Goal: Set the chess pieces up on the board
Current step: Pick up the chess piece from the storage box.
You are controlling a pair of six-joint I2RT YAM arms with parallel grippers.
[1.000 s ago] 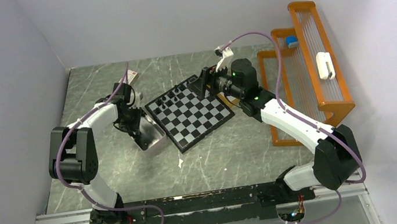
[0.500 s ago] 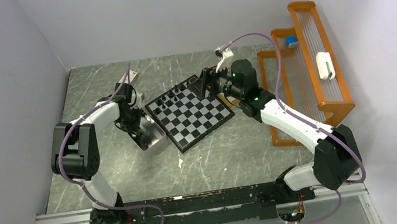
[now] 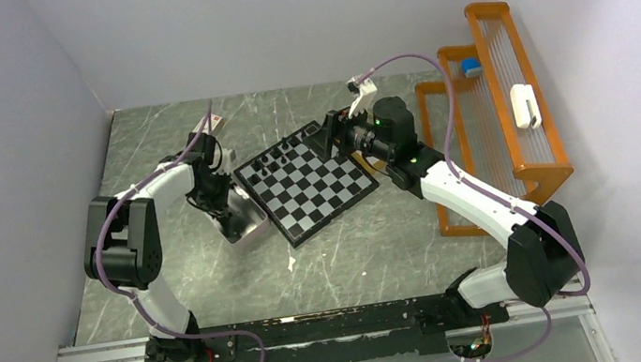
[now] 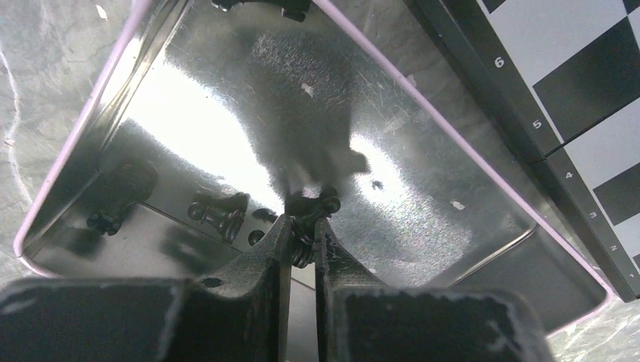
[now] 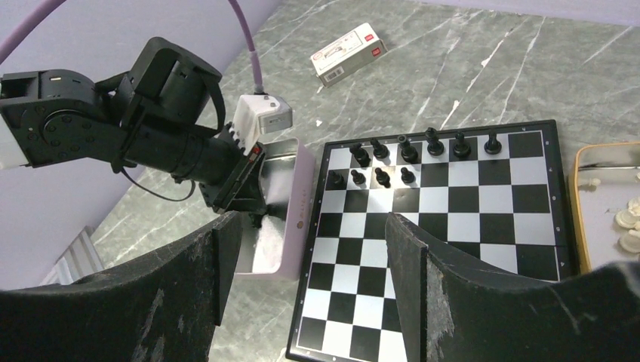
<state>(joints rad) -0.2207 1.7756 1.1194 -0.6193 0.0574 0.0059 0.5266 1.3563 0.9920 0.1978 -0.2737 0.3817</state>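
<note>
L tool [image 4: 302, 253] is down inside the metal tin [image 4: 226, 98], just left of the board [image 3: 306, 183], clenched on one black piece [image 4: 311, 205]. At least three more black pcs [image 4: 219, 213] lie loose in the tin. R tool [image 5: 309, 226] hangs above the board, jaws apart, nothing held. Ten black chessmen [image 5: 407, 151] stand along one board edge, in two rows.

Your left gripper [image 4: 302, 230] has its jaws pinched on a black chess piece [image 4: 318, 204] at the bottom of the shiny metal tin [image 4: 226, 90]. Another black chessman [image 4: 221, 214] and a third one [image 4: 121, 194] lie to its left by the tin's wall. The chessboard [image 4: 581, 83], with its numbered edge, runs beside the tin on the marbled worktop [image 4: 38, 83].
</note>
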